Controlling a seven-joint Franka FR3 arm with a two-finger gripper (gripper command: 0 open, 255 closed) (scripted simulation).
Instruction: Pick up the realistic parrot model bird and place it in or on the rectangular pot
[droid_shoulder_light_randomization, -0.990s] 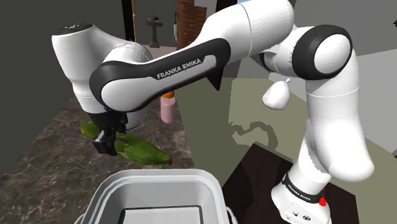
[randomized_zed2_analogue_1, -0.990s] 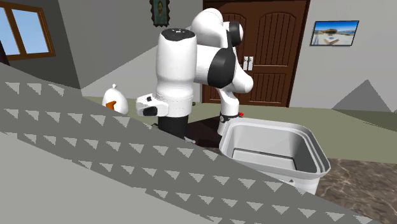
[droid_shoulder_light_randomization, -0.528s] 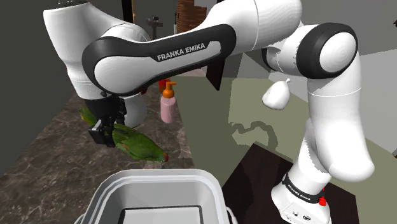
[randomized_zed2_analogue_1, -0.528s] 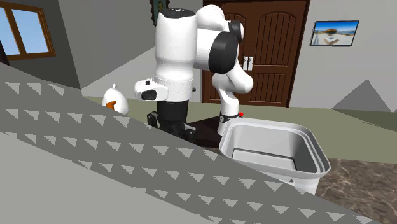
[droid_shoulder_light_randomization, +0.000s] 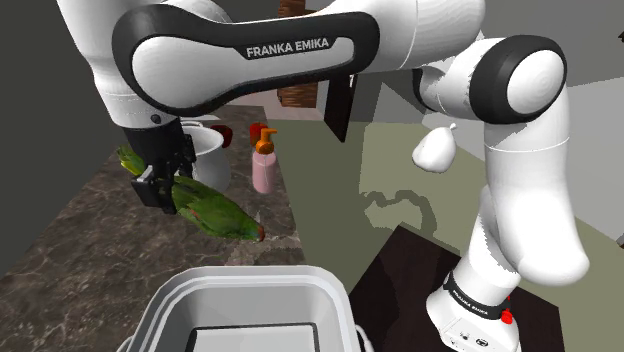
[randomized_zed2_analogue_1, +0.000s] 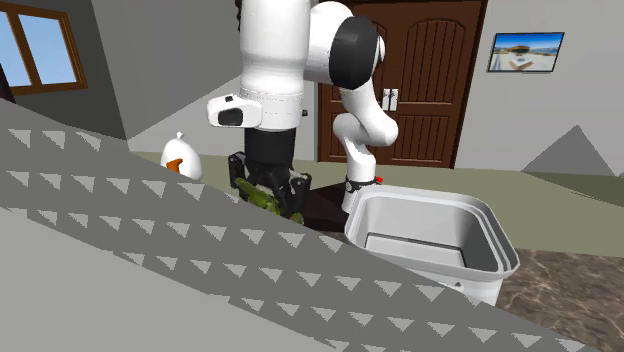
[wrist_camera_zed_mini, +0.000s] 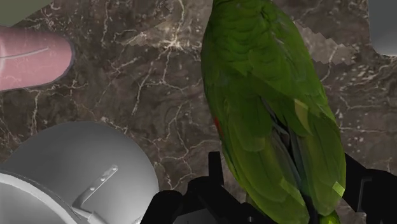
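A green parrot model (droid_shoulder_light_randomization: 216, 212) with a red-tipped head hangs tilted above the dark marble counter (droid_shoulder_light_randomization: 70, 250), head lowest. My black gripper (droid_shoulder_light_randomization: 160, 186) is shut on its tail end. In the wrist view the parrot (wrist_camera_zed_mini: 267, 95) stretches away from the gripper (wrist_camera_zed_mini: 289, 183), clasped between the two fingers. Close to the camera in the shoulder view stands the rectangular light-grey pot (droid_shoulder_light_randomization: 240, 285), below and to the right of the parrot. From the second exterior view the gripper (randomized_zed2_analogue_1: 265, 195) holds the parrot (randomized_zed2_analogue_1: 258, 197) to the left of the pot (randomized_zed2_analogue_1: 490, 240).
A pink pump bottle (droid_shoulder_light_randomization: 264, 165) and a white round vessel (droid_shoulder_light_randomization: 205, 160) stand on the counter just behind the parrot. A white pear-shaped object (droid_shoulder_light_randomization: 435, 150) sits on the floor beyond. A grey patterned slab (randomized_zed2_analogue_1: 150, 260) covers the second exterior view's foreground.
The arm has risen and carried the parrot up off the counter, shifting slightly to the shoulder view's left. The grip has stayed the same.
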